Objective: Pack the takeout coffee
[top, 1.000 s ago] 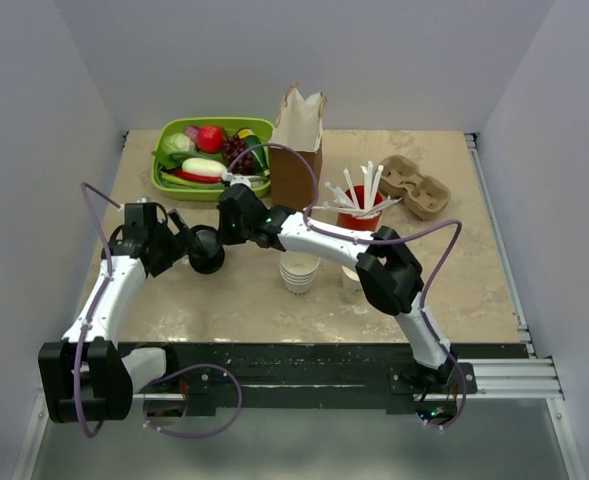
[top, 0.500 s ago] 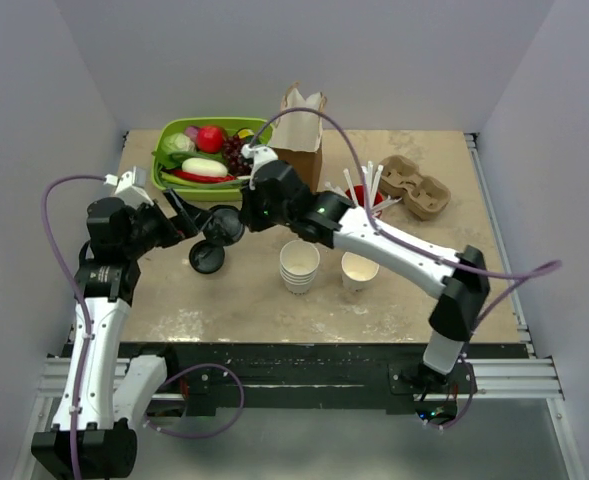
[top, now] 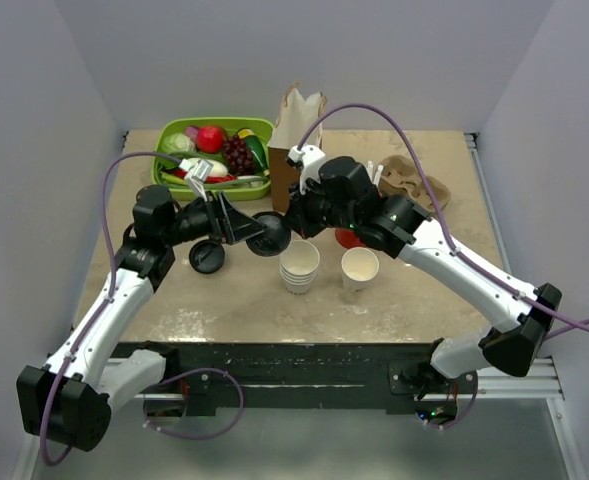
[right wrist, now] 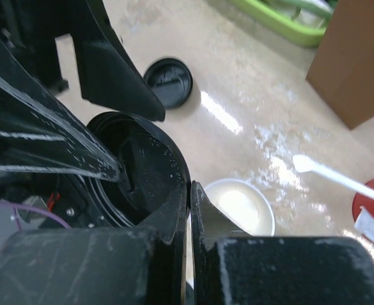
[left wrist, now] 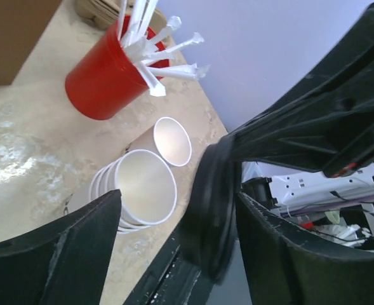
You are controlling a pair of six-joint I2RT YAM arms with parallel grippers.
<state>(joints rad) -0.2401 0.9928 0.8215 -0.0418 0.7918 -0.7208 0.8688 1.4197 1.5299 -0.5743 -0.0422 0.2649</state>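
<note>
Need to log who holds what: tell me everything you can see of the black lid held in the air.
The black lid is round and thin, plastic by its look, with a raised rim and moulded rings on its hollow side. It hangs clear of the table, tipped only a little from level, left of the stacked cups. The right gripper is shut on its rim. The left gripper stands open around it; contact there cannot be told.

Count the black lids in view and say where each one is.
2. The loose lid lies on the table, left of the stacked cups. The held lid hangs above the table, its rim pinched in the right tool. Others may be hidden.
</note>
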